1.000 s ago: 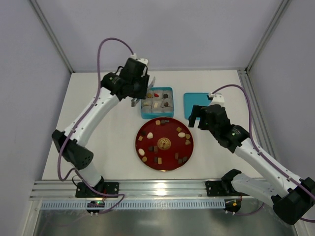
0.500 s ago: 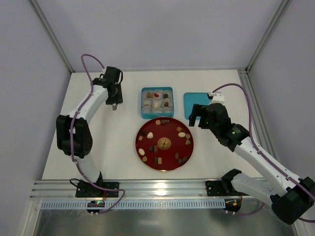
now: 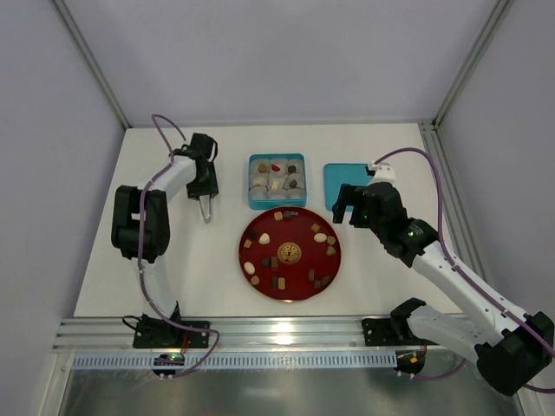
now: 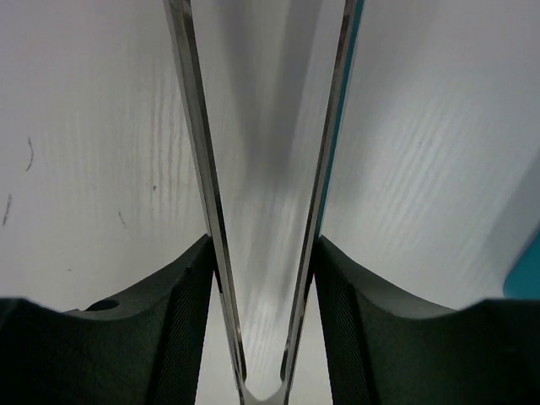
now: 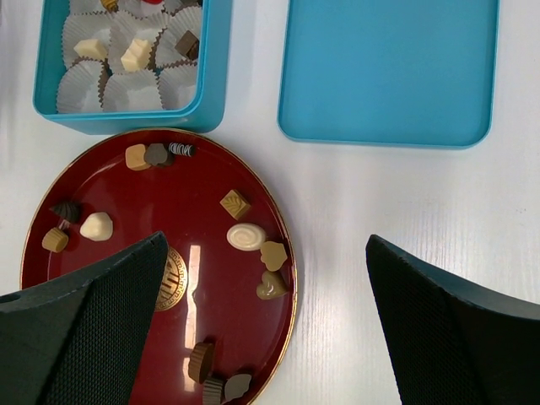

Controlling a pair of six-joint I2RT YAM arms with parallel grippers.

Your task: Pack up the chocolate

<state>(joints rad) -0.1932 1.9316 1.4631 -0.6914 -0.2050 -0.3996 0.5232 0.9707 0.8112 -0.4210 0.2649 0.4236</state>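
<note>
Several chocolate pieces point(image 3: 280, 215), brown, tan and cream, lie on a round red plate point(image 3: 260, 232); in the right wrist view a cream swirl piece point(image 5: 245, 236) sits near the plate's point(image 5: 211, 295) right rim. A few pieces sit in paper cups inside the open teal box point(image 3: 277, 204). My left gripper point(image 3: 205, 191) is left of the box, shut on metal tweezers point(image 3: 206, 211) that point toward the near side; in the left wrist view the tweezers point(image 4: 199, 169) run between my fingers point(image 4: 177, 321) and hold nothing. My right gripper point(image 3: 347, 204) is open and empty above the plate's right edge.
The teal box lid point(image 3: 341, 178) lies flat to the right of the box, also in the right wrist view point(image 5: 388, 67). The box wall point(image 5: 215, 76) stands just behind the plate. A gold medallion point(image 3: 288, 251) marks the plate's centre. Frame posts stand at the table's sides.
My left arm swung from over the box to the left and folded back; the tweezers now point toward the near side. The right arm has not moved.
</note>
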